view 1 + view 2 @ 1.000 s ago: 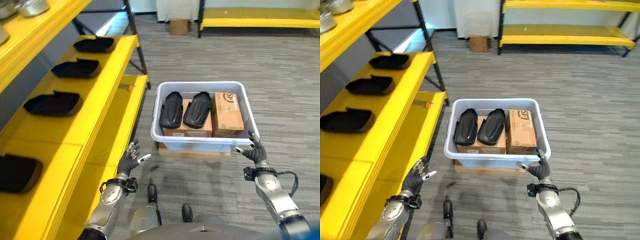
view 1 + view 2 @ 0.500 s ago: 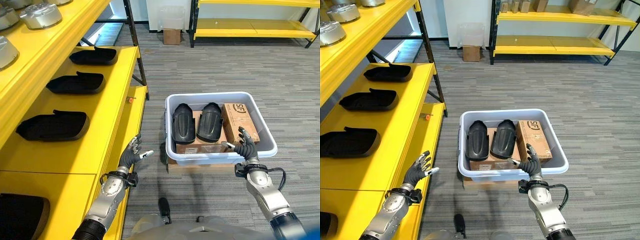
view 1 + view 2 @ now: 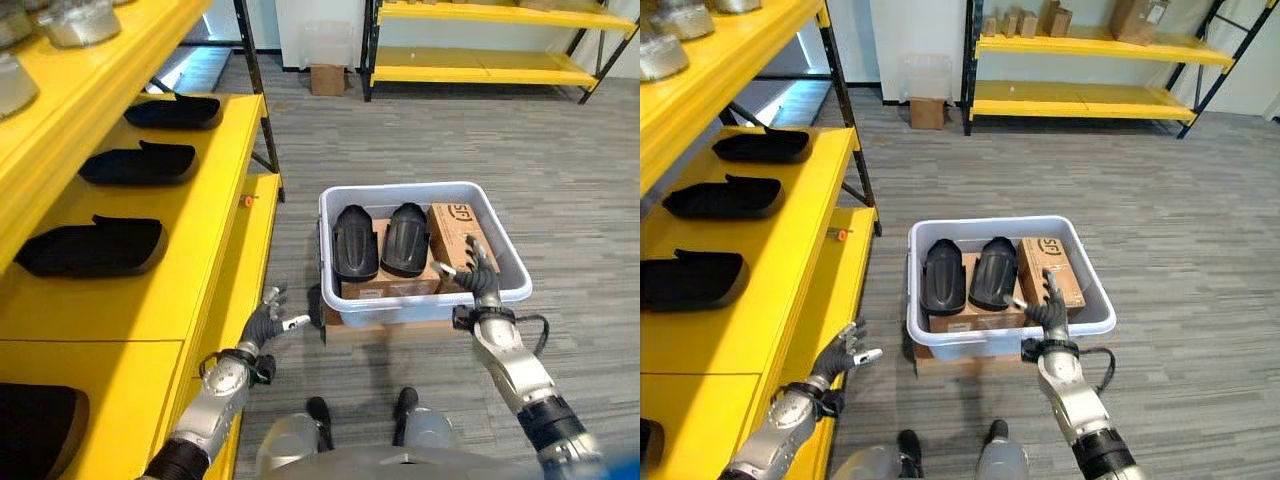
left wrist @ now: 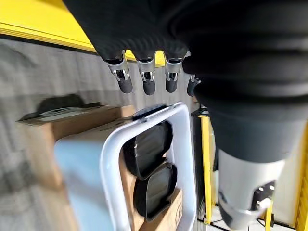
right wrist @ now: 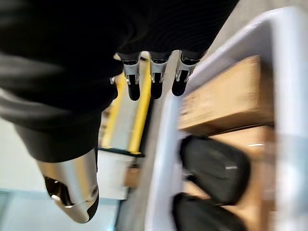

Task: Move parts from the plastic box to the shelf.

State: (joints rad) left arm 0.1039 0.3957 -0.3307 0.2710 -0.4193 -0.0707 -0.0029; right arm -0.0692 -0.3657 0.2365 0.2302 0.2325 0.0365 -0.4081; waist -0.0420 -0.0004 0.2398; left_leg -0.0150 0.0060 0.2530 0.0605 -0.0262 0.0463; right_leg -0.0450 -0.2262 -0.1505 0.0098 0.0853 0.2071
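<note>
Far left, yellow shelf [image 3: 150, 290] running along the side, carrying three black parts [image 3: 92, 247] in a row on its middle level, a fourth cut off at the lower corner. Silver-grey metal pieces [image 3: 662, 52] up on the top level. Next across, left hand [image 3: 266, 325] hanging by the shelf's front edge, fingers loosely spread, nothing in it. Centre now: pale plastic box [image 3: 420, 304] on the grey carpet, resting on a cardboard box. Inside, two black parts [image 3: 355, 243] lying side by side on a cardboard carton [image 3: 388, 285], a second cardboard carton [image 3: 455, 233] just beside them on the right. Right hand [image 3: 478, 272] up at the box's near rim, over that second carton, fingers straight and apart, gripping nothing. Beyond, more yellow racking [image 3: 1080, 100] along the back wall, a small cardboard box [image 3: 926, 112] on the floor near it.
</note>
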